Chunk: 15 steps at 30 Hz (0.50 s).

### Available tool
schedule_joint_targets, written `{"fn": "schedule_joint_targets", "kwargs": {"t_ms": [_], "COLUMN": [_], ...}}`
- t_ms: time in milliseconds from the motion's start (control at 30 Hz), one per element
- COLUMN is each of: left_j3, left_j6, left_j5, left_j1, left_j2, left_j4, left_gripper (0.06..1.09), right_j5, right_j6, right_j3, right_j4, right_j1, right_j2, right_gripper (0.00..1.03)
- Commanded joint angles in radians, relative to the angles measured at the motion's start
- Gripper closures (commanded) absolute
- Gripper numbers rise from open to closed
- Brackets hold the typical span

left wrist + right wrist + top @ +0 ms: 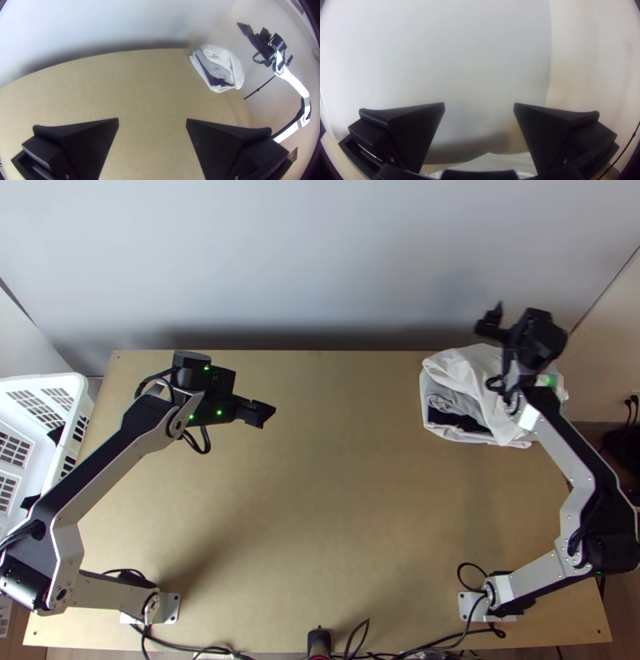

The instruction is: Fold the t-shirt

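Note:
A bunched heap of white and grey cloth with a dark part lies at the table's far right; I cannot tell a t-shirt's outline in it. The left wrist view shows the same heap. My right gripper is held above the heap's far side. In its own wrist view the right gripper stands open, holding nothing, with white cloth below. My left gripper is over the table's left half, away from the cloth. Seen from its wrist, the left gripper is open and empty.
A white plastic basket stands at the table's left edge. Bare wooden table stretches between the arms. A pale wall rises behind the far edge, and black cables run along the near edge.

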Motion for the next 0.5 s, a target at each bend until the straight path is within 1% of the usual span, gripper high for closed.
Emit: {"fn": "schedule_joint_targets", "kwargs": {"t_ms": [0,33,100,167,300,400,467], "left_j3": [-0.022,-0.026,-0.031,-0.032,-0.055,-0.098,-0.126], "left_j6": [-0.004,-0.004,-0.010,-0.017,-0.027,-0.028,-0.036], "left_j5": [0.000,0.000,0.000,0.000,0.000,0.000,-0.001], "left_j1": [0.011,0.013,0.011,0.011,0.010,0.004,-0.001], "left_j2": [-0.016,-0.019,-0.020,-0.020,-0.022,-0.025,-0.023], "left_j4": [0.000,0.000,0.000,0.000,0.005,0.040,0.077], "left_gripper": [0.10,0.10,0.10,0.10,0.10,0.10,0.10], "right_j5": [-0.012,-0.018,-0.021,-0.034,-0.035,-0.035,-0.034], "right_j6": [0.105,0.130,0.150,0.197,0.234,0.265,0.266], "right_j3": [-0.008,-0.010,-0.031,-0.051,-0.128,-0.191,-0.237], "right_j4": [-0.090,-0.106,-0.107,-0.125,-0.130,-0.129,-0.118], "right_j1": [0.120,0.125,0.125,0.119,0.133,0.143,0.146], "right_j2": [0.075,0.098,0.154,0.187,0.172,0.154,0.155], "right_gripper": [0.07,0.07,0.07,0.07,0.07,0.07,0.07]}}
